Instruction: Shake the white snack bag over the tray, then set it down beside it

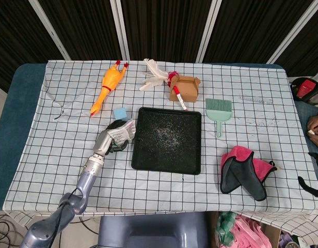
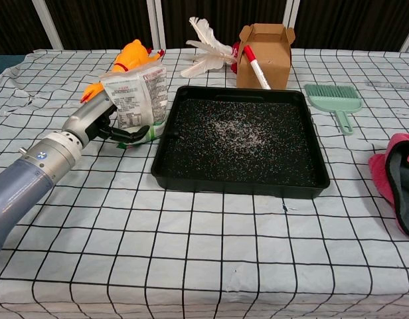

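The left hand (image 2: 101, 123) is letting go of the white snack bag (image 2: 136, 101), with its fingers (image 2: 125, 133) opened around the bag's lower part. The bag stands roughly upright just left of the black tray (image 2: 239, 183), close to its far-left corner; whether bag and tray touch cannot be determined. The bag's base is at or very near the checked tablecloth (image 2: 191, 259). In the head view, the same hand (image 1: 106, 140) and bag (image 1: 123, 132) appear beside the left edge of the tray (image 1: 167, 166). White specks lie scattered over the tray floor. The right hand appears only at the right edge of the head view.

A yellow rubber chicken (image 1: 109, 83) lies far left of the tray, and a small blue cube (image 1: 119, 113) sits just beyond the bag. A brown cardboard box (image 2: 264, 46) stands beyond the tray with a red-and-white marker (image 2: 255, 66) leaning against it and white feathers (image 2: 206, 48) to its left. A green hand brush (image 2: 337, 101) lies to the right of the tray. A pink and grey cloth (image 1: 245, 170) lies near right.
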`<state>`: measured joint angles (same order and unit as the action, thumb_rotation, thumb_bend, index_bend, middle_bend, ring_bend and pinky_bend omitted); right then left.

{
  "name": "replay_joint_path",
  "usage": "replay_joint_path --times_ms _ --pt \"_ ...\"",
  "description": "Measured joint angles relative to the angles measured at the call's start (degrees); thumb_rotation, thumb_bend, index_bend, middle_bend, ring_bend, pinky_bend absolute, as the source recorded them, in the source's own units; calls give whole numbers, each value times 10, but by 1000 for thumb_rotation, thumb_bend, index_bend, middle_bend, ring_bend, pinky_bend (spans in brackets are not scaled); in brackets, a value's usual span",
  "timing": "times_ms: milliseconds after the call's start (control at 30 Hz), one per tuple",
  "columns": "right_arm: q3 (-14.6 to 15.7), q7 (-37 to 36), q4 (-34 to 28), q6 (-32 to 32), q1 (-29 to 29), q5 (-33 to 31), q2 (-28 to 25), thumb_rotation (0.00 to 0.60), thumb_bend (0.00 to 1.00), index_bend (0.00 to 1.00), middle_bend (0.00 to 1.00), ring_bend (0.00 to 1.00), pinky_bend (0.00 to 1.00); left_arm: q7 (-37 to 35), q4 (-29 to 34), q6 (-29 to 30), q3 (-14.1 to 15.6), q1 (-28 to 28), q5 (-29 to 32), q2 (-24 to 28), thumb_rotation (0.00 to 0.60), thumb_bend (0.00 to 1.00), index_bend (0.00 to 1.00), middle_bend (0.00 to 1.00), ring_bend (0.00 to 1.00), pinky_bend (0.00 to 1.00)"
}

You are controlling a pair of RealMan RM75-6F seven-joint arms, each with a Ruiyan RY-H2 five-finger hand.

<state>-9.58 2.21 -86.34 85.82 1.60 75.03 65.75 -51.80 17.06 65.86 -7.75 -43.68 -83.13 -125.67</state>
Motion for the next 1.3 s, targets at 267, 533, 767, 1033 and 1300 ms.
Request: replay_joint_path --times_ms 267,533,767,1033,1300 --pt "-1 1 -3 5 -1 1 -1 600 182 240 48 144 288 29 48 34 -1 17 0 18 600 395 149 149 47 106" --pt "-1 -1 -6 9 -3 3 -2 600 182 241 48 144 280 95 152 75 -10 53 10 61 600 395 134 111 31 95" --pt "0 0 -7 9 -3 6 -2 600 182 241 48 144 280 238 326 109 -16 107 35 141 600 395 163 100 0 64" --pt "1 7 -12 13 -3 10 -2 600 181 242 48 144 280 502 602 133 -3 164 58 303 600 395 194 158 6 63" --pt "5 12 -18 16 -3 20 -5 600 182 242 48 143 279 701 746 191 26 224 47 475 600 396 187 157 19 65"
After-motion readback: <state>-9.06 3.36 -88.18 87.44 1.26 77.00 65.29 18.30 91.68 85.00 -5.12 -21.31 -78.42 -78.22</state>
